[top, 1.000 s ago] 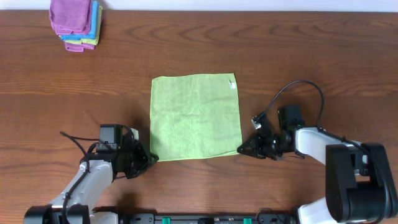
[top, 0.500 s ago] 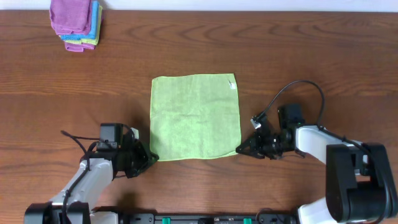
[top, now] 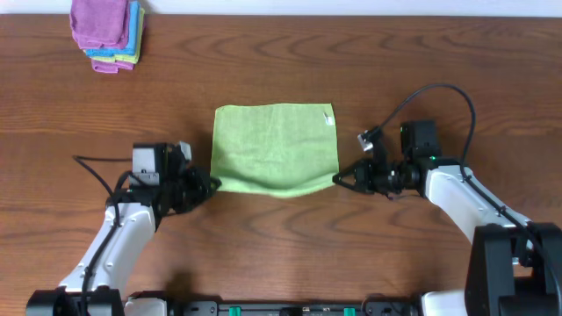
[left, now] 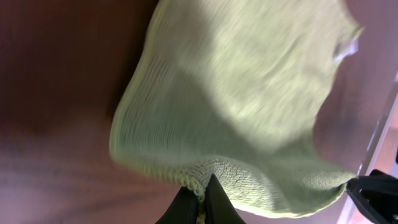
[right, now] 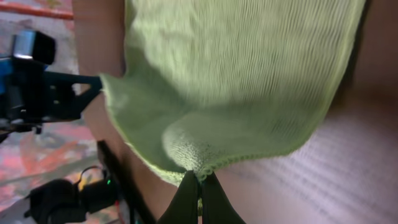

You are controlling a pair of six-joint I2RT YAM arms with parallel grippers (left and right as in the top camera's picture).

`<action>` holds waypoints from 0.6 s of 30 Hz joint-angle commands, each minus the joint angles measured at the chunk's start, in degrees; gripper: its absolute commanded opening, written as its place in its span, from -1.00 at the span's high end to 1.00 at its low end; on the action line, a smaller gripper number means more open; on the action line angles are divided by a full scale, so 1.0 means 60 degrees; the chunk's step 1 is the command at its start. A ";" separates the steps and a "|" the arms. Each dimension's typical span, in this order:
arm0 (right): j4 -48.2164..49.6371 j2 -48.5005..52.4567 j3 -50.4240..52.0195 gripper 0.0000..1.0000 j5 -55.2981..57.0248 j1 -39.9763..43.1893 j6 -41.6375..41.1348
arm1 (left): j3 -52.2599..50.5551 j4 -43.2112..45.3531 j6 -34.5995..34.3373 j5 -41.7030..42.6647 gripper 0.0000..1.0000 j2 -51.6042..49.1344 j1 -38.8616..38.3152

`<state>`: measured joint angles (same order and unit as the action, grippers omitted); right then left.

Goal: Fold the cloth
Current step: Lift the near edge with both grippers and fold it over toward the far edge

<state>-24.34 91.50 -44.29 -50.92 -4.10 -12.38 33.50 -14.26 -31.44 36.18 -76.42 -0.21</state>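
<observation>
The lime-green cloth [top: 274, 147] lies in the middle of the table with a small white tag [top: 329, 119] at its far right corner. Its near edge is lifted off the table and sags between the two grippers. My left gripper [top: 211, 183] is shut on the near left corner, which shows in the left wrist view [left: 204, 180]. My right gripper [top: 338, 179] is shut on the near right corner, which shows in the right wrist view [right: 200, 174]. The far edge still rests flat on the wood.
A stack of folded cloths [top: 107, 33], purple on top of blue and green, sits at the far left corner of the table. A black cable [top: 439, 92] loops above the right arm.
Both grippers have lifted the cloth's near corners and carried them away from the near edge, towards the far edge. The visible cloth is now shorter front to back.
</observation>
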 commanded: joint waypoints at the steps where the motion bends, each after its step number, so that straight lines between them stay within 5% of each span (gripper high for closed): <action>1: 0.0459 -0.0069 -0.0135 0.97 0.0401 -0.0047 -0.0612 | 0.0452 0.0240 0.0178 -0.0597 0.88 -0.0248 -0.0011; 9: 0.2470 0.0506 -0.0455 0.98 0.0809 -0.0051 -0.1865 | 0.2331 0.0703 0.0645 -0.0342 0.88 -0.2579 -0.0011; 18: 0.2532 0.2754 -0.3002 0.97 0.0827 -0.0080 -0.2087 | 0.5224 0.0535 0.1104 -0.0328 0.88 -0.5038 0.0361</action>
<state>-9.26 105.43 -58.00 -46.33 -4.21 -23.38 60.38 -10.63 -26.92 34.33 -102.83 0.54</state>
